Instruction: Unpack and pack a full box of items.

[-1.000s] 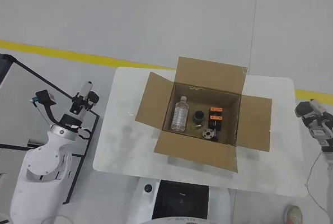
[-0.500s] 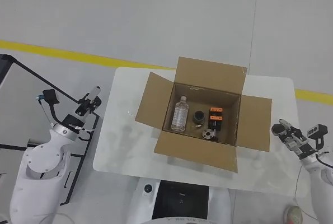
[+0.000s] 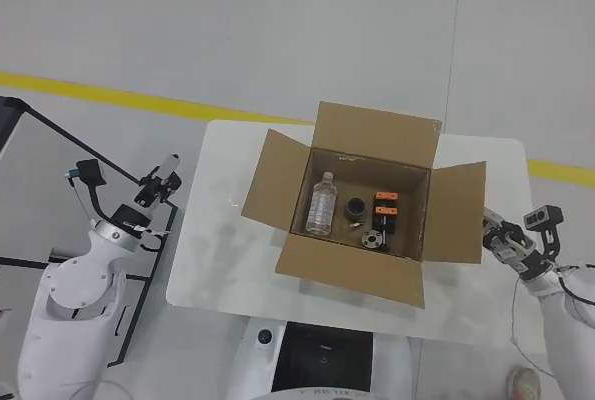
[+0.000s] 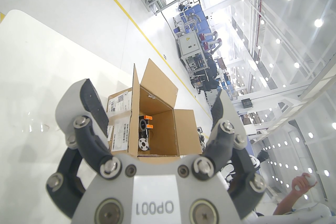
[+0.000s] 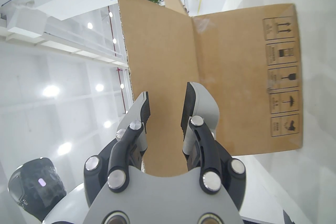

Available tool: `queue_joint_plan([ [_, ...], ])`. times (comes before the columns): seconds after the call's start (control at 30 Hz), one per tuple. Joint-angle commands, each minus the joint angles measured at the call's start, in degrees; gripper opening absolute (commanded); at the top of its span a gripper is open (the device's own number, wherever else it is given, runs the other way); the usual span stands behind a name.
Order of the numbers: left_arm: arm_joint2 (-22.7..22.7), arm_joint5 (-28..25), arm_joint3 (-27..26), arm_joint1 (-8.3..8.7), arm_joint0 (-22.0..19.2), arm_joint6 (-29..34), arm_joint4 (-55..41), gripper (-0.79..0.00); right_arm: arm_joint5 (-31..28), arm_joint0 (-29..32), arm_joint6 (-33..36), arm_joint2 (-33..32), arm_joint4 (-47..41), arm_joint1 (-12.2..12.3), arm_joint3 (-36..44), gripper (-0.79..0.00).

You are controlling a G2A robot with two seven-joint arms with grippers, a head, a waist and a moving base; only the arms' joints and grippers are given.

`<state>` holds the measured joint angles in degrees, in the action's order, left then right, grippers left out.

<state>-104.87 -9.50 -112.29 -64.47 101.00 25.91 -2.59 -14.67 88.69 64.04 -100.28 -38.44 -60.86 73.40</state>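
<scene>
right gripper (image 5: 165, 96): fingers parted partway, nothing gripped; sat at the outer edge of the right flap (image 3: 455, 215), cardboard showed in the gap; contact could not be told
left gripper (image 4: 153, 89): spread wide, empty, off the table's left edge, well apart from the box
box (image 3: 377, 130): stood open at mid-table, all four flaps out
contents: clear bottle (image 3: 322, 203) lay at left, black part (image 3: 355, 209) beside it, orange-and-black part (image 3: 385, 205) right of that, round metal flange (image 3: 375, 239) nearest
table (image 3: 227, 250): white, rounded corners
room: pale floor (image 3: 277, 50), yellow line (image 3: 97, 93) across the far side; machines and ceiling lamps behind
labels: white shipping labels (image 4: 118, 114) on the left wall; handling pictograms (image 5: 282, 78) on the right wall
change: right gripper came in from off the table's right side to the flap over the last second; left gripper unchanged since half a second ago; contents stayed put
</scene>
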Motion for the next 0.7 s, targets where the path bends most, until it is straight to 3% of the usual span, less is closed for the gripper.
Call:
queue_joint_plan([
  [0.0,0.0,0.0,0.0,0.0,0.0,0.0,0.0,0.0,0.09,0.86,-0.41,0.89,0.08,-0.15,3.22,-0.523],
  [0.27,0.0,0.0,0.0,0.0,0.0,0.0,0.0,0.0,0.76,1.41,-3.64,7.7,2.72,-1.01,11.16,-0.523],
  [0.43,0.0,0.0,0.0,0.0,0.0,0.0,0.0,0.0,-2.08,1.94,-6.93,11.15,8.37,-1.37,15.26,-0.526],
  [0.67,0.0,0.0,0.0,0.0,0.0,0.0,0.0,0.0,-2.63,1.34,-16.85,15.44,32.17,-1.34,23.47,-0.542],
])
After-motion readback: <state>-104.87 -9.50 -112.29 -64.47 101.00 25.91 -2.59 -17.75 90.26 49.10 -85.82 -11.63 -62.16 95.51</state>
